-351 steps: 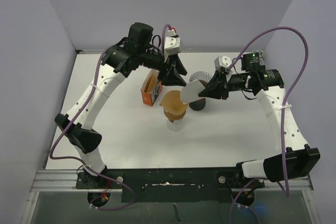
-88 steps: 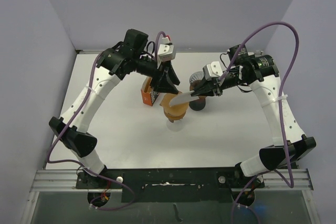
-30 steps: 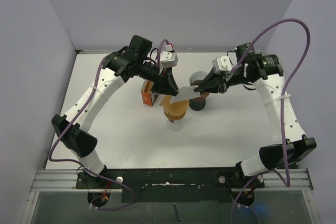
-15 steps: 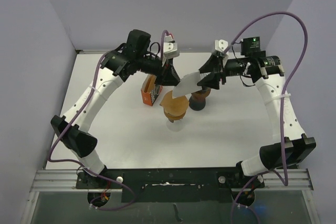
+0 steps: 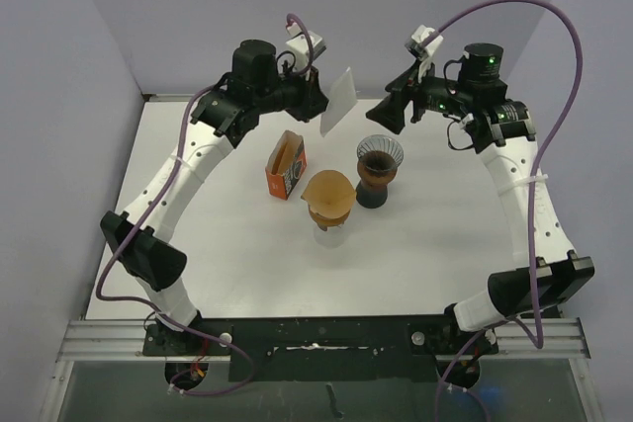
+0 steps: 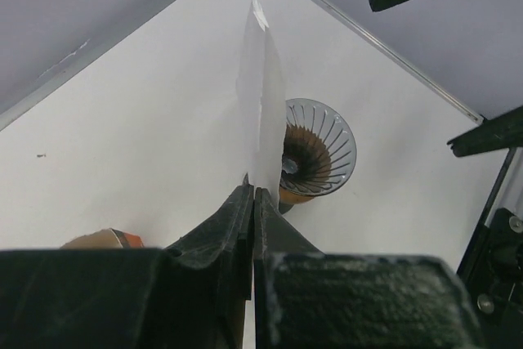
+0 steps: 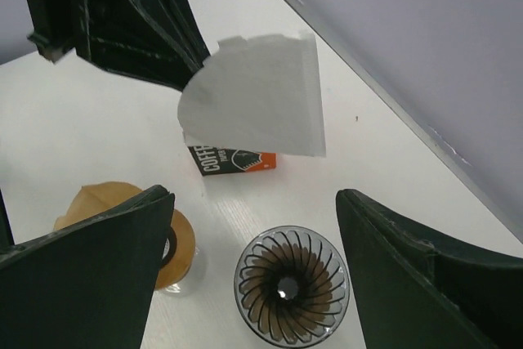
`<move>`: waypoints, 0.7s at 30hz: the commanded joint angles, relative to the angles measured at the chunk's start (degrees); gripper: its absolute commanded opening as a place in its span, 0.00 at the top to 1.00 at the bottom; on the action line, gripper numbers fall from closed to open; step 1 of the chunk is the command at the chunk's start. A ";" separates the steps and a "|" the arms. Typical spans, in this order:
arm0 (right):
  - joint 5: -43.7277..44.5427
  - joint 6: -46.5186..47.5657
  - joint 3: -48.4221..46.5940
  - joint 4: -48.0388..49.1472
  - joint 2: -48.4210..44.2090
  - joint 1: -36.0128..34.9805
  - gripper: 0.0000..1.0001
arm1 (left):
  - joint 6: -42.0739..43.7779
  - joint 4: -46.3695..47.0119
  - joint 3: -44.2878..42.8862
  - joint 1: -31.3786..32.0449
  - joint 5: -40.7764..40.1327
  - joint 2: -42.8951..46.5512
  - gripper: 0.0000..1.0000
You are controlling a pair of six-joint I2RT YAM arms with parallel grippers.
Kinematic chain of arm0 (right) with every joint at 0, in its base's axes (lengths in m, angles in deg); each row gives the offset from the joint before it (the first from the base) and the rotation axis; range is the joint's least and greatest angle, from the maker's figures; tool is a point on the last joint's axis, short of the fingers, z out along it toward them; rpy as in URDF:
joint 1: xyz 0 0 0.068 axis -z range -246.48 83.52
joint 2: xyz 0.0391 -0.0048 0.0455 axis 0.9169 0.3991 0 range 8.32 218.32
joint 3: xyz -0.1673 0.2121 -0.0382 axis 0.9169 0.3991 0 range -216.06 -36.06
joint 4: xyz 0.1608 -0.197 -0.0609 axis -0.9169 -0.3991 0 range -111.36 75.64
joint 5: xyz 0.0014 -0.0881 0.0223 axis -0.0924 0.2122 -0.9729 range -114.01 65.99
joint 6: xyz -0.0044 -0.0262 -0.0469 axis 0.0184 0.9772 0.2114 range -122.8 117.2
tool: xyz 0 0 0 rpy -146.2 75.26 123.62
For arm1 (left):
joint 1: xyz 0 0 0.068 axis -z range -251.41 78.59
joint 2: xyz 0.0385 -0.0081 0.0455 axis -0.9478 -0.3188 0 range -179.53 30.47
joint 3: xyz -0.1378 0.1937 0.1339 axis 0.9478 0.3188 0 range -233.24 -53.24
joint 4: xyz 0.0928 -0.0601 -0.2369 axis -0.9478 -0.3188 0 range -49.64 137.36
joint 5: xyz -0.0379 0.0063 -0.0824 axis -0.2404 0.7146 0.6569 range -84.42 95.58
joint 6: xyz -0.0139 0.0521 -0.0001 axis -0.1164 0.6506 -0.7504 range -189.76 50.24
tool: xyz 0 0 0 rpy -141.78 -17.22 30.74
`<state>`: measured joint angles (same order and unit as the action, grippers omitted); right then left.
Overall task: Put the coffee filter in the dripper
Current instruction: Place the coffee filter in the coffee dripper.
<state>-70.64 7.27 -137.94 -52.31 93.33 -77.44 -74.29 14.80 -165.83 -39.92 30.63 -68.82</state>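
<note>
A white paper coffee filter (image 5: 339, 99) hangs in the air over the back of the table, pinched at its lower edge by my left gripper (image 5: 318, 104), which is shut on it. In the left wrist view the filter (image 6: 260, 104) is edge-on above the closed fingertips (image 6: 253, 194). The dripper (image 5: 380, 157), a ribbed glass cone on a brown base, stands empty on the table right of centre. My right gripper (image 5: 389, 114) hovers open behind the dripper, holding nothing. Its wrist view looks down on the dripper (image 7: 290, 284) between the spread jaws (image 7: 253, 195), with the filter (image 7: 261, 104) beyond.
An orange coffee filter box (image 5: 287, 165) stands left of the dripper. An amber cone on a clear glass stand (image 5: 329, 197) sits just in front of them. The grey back wall lies close behind both grippers.
The right gripper has let go of the filter, opened wide and moved up and toward the back wall. The left gripper has moved the filter toward the back wall.
</note>
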 commanded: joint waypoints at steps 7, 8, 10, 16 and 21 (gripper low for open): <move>6.53 -14.62 -0.81 11.67 4.30 -5.67 0.12 | -5.14 4.93 -4.62 5.44 -14.48 -3.45 1.00; 6.97 -15.58 -0.65 12.14 4.55 -5.74 0.12 | -4.87 4.88 -4.53 5.94 -14.93 -3.55 1.00; 8.77 -17.14 -0.55 12.62 4.80 -5.80 0.11 | -4.41 4.79 -4.19 6.71 -15.66 -3.71 1.00; 14.22 -18.99 0.22 12.91 4.90 -5.83 0.12 | -3.71 4.71 -3.77 7.40 -16.13 -3.92 1.00; 15.06 -19.68 2.03 13.57 4.98 -5.79 0.16 | -3.16 4.53 -3.99 7.93 -16.09 -4.28 1.00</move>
<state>-57.98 -10.63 -137.13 -42.06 99.08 -83.34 -78.25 16.31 -166.77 -32.49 15.36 -72.90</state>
